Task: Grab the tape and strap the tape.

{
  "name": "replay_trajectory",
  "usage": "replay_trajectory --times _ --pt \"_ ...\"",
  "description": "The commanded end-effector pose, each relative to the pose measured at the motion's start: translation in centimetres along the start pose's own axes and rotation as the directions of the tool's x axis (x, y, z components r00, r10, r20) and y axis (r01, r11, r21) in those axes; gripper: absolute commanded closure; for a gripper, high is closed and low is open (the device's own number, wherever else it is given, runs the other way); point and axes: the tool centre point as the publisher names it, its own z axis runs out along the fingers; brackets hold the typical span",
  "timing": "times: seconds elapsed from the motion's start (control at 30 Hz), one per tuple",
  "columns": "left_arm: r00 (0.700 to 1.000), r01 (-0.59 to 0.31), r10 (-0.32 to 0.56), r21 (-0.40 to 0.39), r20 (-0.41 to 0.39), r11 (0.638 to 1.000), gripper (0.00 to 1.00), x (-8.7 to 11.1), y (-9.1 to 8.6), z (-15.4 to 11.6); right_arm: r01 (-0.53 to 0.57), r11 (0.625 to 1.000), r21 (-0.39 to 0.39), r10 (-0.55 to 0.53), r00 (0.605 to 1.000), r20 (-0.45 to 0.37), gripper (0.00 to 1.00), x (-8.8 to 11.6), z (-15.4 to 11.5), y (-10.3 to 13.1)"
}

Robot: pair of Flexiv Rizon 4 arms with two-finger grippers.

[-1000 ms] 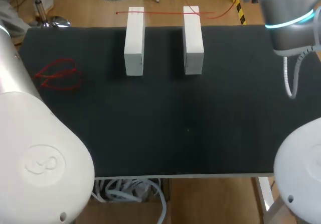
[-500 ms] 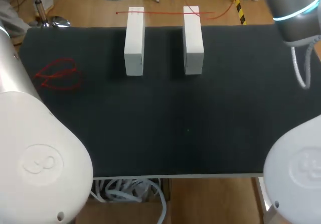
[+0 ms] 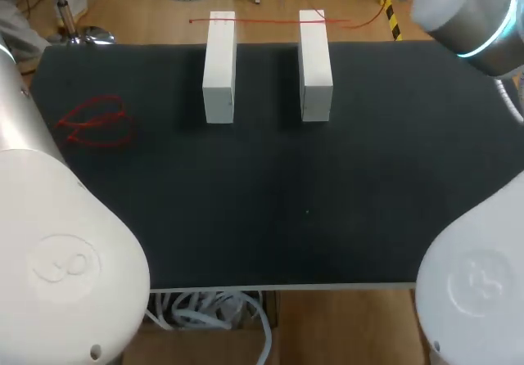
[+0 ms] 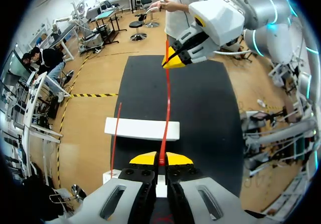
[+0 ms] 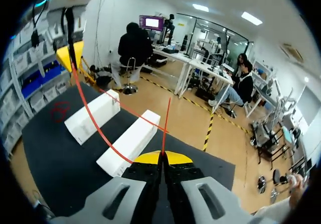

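Note:
A red tape stretches between my two grippers above the black table. My left gripper is shut on one end of it. The right gripper pinches the tape far ahead. In the right wrist view my right gripper is shut on the tape, which runs over the two white blocks toward the left gripper. The head view shows a red strand lying across the far ends of the left block and right block; my right gripper partly shows at the top edge.
A loose loop of red tape lies on the table's left part, also seen beyond the blocks. My left arm's body fills the near left corner and the right arm's the right side.
In the head view my right arm has turned in the right and far corner. The blocks, the strand across them and the loop have stayed put.

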Motion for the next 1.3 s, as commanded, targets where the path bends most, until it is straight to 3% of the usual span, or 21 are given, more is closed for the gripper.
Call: replay_trajectory --times 0.03,0.4,0.8,0.87,1.3 --pt "1.0 0.002 -0.002 -0.006 -0.002 1.0 1.0 0.0 -0.1 -0.1 0.032 0.972 0.231 -0.048 0.997 0.066 1.0 0.3 -0.3 0.3" --pt "1.0 0.002 -0.002 -0.006 -0.002 1.0 1.0 0.0 -0.1 -0.1 0.078 0.958 0.275 -0.12 0.983 0.141 1.0 -0.8 -0.2 1.0" --pt "1.0 0.002 -0.002 -0.006 -0.002 1.0 1.0 0.0 -0.1 -0.1 0.181 0.94 0.289 -0.223 0.967 0.123 1.0 -1.0 0.2 1.1" --pt "1.0 0.002 -0.002 -0.006 -0.002 1.0 1.0 0.0 -0.1 -0.1 0.222 0.931 0.289 -0.253 0.964 0.076 1.0 -0.9 0.2 1.2" --pt "1.0 0.002 -0.002 -0.006 -0.002 1.0 1.0 0.0 -0.1 -0.1 0.407 0.886 0.225 -0.43 0.901 0.063 1.0 -0.6 0.1 0.8"
